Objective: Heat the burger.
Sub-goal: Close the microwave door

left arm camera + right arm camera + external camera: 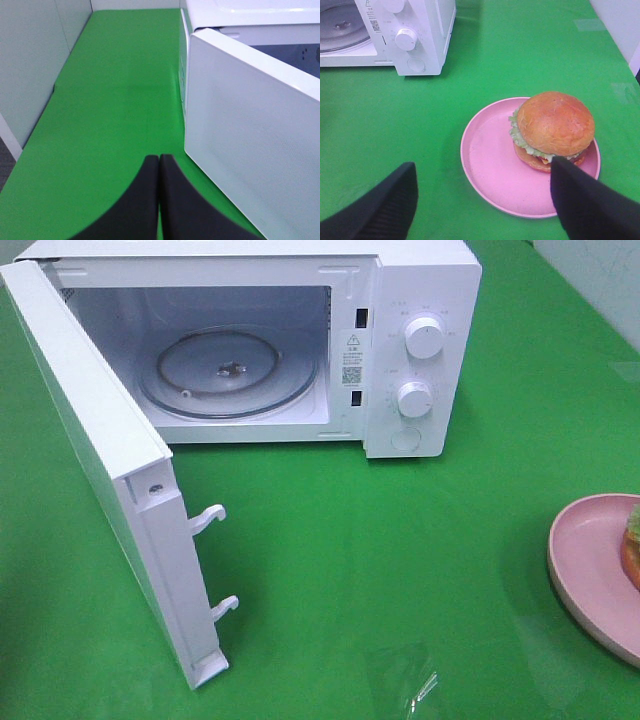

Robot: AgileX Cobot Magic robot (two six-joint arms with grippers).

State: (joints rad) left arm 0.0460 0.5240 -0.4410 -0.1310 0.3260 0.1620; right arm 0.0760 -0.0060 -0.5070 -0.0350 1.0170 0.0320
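The microwave (pixel 300 340) door (pixel 100 480) was swung open; the burger (pixel 554 131) was left unloaded on the pink plate (pixel 490 165); the left gripper (pixel 159 165) was shut, empty; the right gripper (pixel 482 195) was spread wide, empty.

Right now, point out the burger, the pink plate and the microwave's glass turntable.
burger (pixel 555 122): right wrist view, on the top of the domed bun.
pink plate (pixel 490 160): right wrist view, on the bare surface beside the burger.
glass turntable (pixel 200 380): exterior high view, on the glass left of its hub.

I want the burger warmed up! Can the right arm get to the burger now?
Probably yes. The right gripper is open just above the pink plate, and nothing sits between it and the burger.
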